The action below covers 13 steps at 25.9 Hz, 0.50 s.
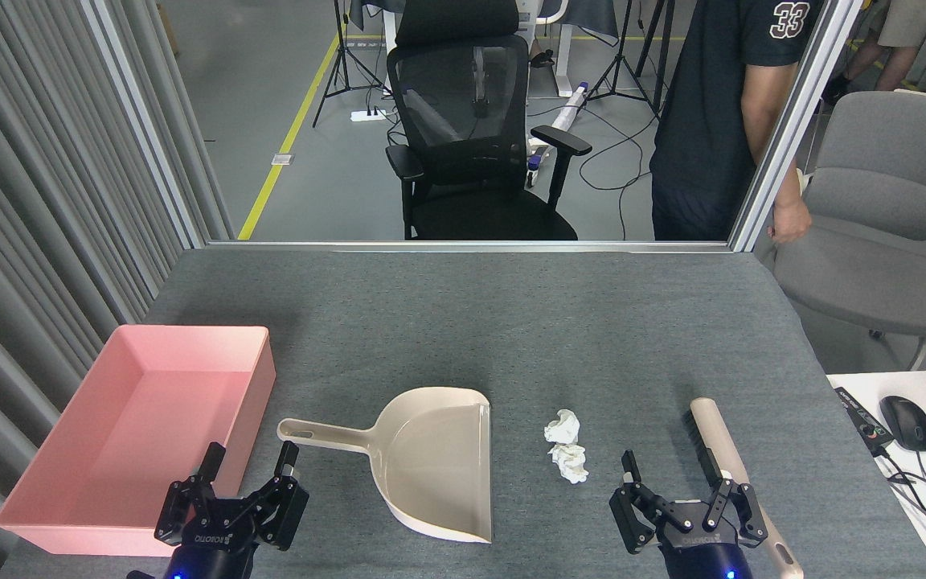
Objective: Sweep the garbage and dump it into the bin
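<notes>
Task not begun. 2 garbage wads (566,447) on tabletop (511,322) between dustpan (423,458) and brush (732,474). Bin (69,515) empty. Left gripper (249,465), right gripper (677,475): jaws wide open, holding nothing. All steps remain.

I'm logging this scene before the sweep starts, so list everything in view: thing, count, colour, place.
bin: 1, pink, table's left side, nothing inside.
dustpan: 1, beige, table centre, handle pointing left.
garbage: 2 wads, white, right of the dustpan's open edge.
brush: 1, beige handle with dark bristles, right of the wads.
table: 1, grey cloth top.
office chair: 1, black, beyond the table.
grey chair: 1, at right.
mouse: 1, black, on the white side desk.
person: 1, dark shirt, behind the table at right.
left gripper: open, near the bin.
right gripper: open, beside the brush.
</notes>
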{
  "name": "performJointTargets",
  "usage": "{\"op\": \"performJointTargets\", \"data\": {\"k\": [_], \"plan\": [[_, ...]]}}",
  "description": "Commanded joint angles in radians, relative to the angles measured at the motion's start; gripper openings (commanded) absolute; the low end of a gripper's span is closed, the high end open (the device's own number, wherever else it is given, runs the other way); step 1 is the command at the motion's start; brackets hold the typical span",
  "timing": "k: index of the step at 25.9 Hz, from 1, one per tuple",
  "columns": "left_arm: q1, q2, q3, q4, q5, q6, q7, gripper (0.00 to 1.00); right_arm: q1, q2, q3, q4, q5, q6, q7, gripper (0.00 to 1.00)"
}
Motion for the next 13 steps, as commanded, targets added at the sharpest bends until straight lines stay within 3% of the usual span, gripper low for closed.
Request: {"op": "performJointTargets", "data": {"k": [1, 13], "plan": [[-0.004, 0.003, 0.000, -0.002, 0.000, -0.001, -0.017, 1.00, -0.004, -0.001, 0.000, 0.000, 0.000, -0.001, 0.000, 0.99], [-0.007, 0.021, 0.000, -0.002, -0.004, -0.003, -0.020, 1.00, -0.008, 0.006, 0.003, -0.002, 0.000, -0.001, 0.003, 0.99]]}}
